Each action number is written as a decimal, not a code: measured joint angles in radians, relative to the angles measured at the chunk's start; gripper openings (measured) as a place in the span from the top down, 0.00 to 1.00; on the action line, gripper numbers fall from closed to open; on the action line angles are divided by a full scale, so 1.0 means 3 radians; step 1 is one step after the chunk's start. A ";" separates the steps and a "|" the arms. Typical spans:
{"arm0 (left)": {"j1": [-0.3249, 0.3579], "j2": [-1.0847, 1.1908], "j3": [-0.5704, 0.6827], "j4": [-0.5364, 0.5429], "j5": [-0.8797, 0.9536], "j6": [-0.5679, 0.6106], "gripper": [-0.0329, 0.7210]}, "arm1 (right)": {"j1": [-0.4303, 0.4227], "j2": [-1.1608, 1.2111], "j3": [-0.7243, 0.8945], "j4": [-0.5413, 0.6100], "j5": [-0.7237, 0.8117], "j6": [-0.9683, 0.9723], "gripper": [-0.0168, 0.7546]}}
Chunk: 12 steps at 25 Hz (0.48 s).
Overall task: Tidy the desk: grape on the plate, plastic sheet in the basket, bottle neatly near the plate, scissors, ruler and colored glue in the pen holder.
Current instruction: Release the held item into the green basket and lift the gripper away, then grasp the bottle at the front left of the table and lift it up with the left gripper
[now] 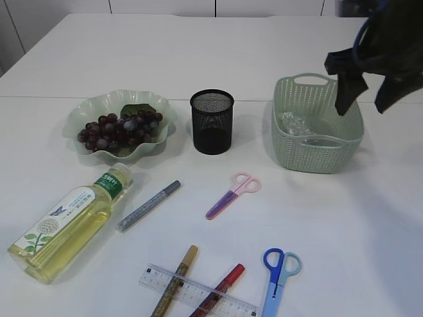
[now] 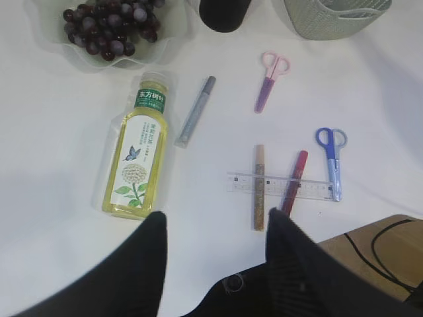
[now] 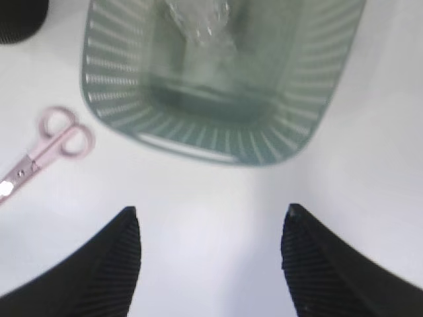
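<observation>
Dark grapes [image 1: 121, 128] lie on the pale green plate [image 1: 76, 125]. A crumpled clear plastic sheet [image 1: 294, 123] lies in the green basket [image 1: 317, 155]; it also shows in the right wrist view [image 3: 198, 23]. The yellow bottle [image 1: 69, 222] lies on its side below the plate. Pink scissors [image 1: 234, 195], blue scissors [image 1: 278, 272], a clear ruler [image 1: 198, 297] and silver [image 1: 149, 205], gold [image 1: 176, 280] and red [image 1: 221, 288] glue pens lie on the table. The black mesh pen holder [image 1: 212, 122] stands upright. My right gripper [image 1: 362, 105] hangs open and empty over the basket's right side. My left gripper [image 2: 215, 221] is open and empty, high above the table's front.
The white table's front edge shows at the lower right of the left wrist view, with a wooden surface and black cables [image 2: 383, 247] beyond it. The gold and red glue pens lie across the ruler.
</observation>
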 joint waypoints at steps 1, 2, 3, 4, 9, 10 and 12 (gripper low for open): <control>0.0000 0.0019 0.0000 0.0022 0.0000 0.0013 0.48 | 0.0000 -0.0145 0.0183 0.0000 0.0000 0.0000 0.30; 0.0000 0.0034 0.0000 0.0037 0.0000 0.0023 0.48 | 0.0000 -0.0299 0.0362 0.0000 0.0000 0.0000 0.30; 0.0000 0.0080 0.0000 0.0051 0.0000 0.0031 0.47 | 0.0000 -0.0455 0.0506 0.0000 0.0000 0.0000 0.30; 0.0000 0.0119 0.0000 0.0058 0.0000 0.0037 0.47 | 0.0000 -0.0591 0.0667 0.0000 0.0000 0.0000 0.30; 0.0000 0.0473 0.0000 0.0179 0.0000 0.0064 0.35 | 0.0000 -0.1349 0.1254 0.0000 0.0000 0.0000 0.30; 0.0000 0.0568 0.0000 0.0188 -0.0006 0.0070 0.31 | 0.0000 -0.1472 0.1318 0.0000 0.0000 0.0000 0.30; 0.0000 0.0768 0.0000 0.0202 -0.0012 0.0077 0.25 | 0.0000 -0.1755 0.1431 0.0000 0.0006 0.0000 0.30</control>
